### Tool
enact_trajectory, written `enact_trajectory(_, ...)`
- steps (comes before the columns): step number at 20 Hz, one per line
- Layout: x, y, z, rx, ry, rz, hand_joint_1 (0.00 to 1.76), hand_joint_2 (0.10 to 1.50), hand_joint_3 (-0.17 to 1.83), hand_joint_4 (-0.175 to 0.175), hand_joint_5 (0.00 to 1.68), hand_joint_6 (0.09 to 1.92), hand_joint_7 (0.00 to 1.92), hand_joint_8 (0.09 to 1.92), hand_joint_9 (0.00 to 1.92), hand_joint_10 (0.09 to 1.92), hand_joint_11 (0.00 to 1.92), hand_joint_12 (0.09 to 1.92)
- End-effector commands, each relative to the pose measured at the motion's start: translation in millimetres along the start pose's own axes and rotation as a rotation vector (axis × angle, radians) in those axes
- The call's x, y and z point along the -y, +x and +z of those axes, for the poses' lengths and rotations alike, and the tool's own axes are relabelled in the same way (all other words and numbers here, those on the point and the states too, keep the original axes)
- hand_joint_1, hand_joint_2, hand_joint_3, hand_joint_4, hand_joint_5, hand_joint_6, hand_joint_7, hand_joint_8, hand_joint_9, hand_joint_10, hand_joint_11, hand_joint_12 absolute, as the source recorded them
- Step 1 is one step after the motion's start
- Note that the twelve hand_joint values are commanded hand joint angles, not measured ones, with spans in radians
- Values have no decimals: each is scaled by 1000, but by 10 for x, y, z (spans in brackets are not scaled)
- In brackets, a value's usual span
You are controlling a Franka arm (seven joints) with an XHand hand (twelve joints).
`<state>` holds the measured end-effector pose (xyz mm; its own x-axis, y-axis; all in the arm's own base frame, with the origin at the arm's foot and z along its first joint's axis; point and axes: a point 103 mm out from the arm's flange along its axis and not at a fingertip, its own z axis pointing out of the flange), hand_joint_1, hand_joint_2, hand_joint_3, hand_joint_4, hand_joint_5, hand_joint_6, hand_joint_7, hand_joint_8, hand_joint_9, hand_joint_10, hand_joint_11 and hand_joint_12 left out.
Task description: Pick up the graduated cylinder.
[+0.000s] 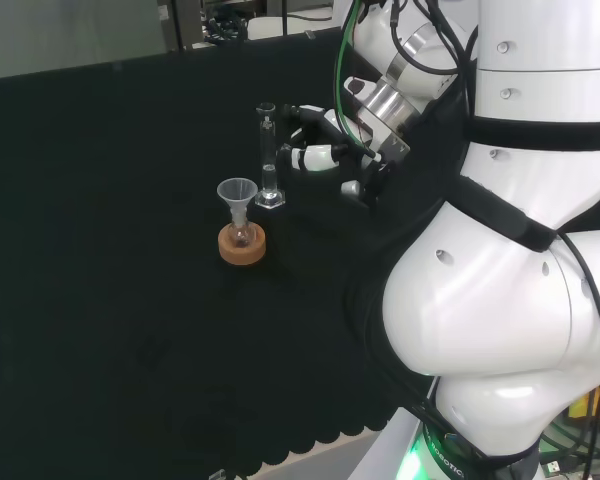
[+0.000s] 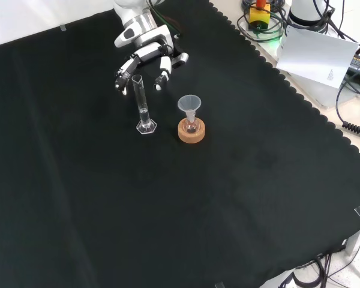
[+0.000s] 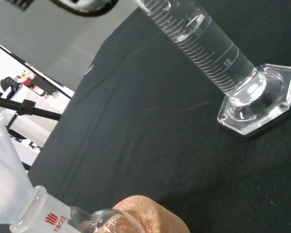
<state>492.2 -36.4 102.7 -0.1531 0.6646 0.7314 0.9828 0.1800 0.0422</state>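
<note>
Tall, thin glass cylinder (image 2: 141, 107): light, slick, tippy, breakable. Best grabbed mid-tube, above the base. Hand (image 2: 145, 60) spread open just behind, empty, in front view.

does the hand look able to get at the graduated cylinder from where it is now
Probably yes. The hand hangs open just behind the upright graduated cylinder in the front view, with nothing between them. The funnel in its flask on the cork ring stands apart to the side, off the approach.

A clear funnel (image 2: 189, 104) sits in a small flask (image 2: 192, 126) on a cork ring (image 2: 191, 132).
</note>
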Motion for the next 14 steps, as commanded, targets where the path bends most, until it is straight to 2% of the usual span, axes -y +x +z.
enact_trajectory(1,-26,14,59,-24,-11,-23,882,684,521,-28,451,87,322,642,607,569,297,1343)
enact_trajectory(11,-150,28,193,-107,8,-59,950,666,566,-28,494,87,361,635,656,555,350,1328)
enact_trajectory(14,-189,13,196,-148,-10,-68,966,662,572,-29,494,87,370,634,671,553,368,1326)
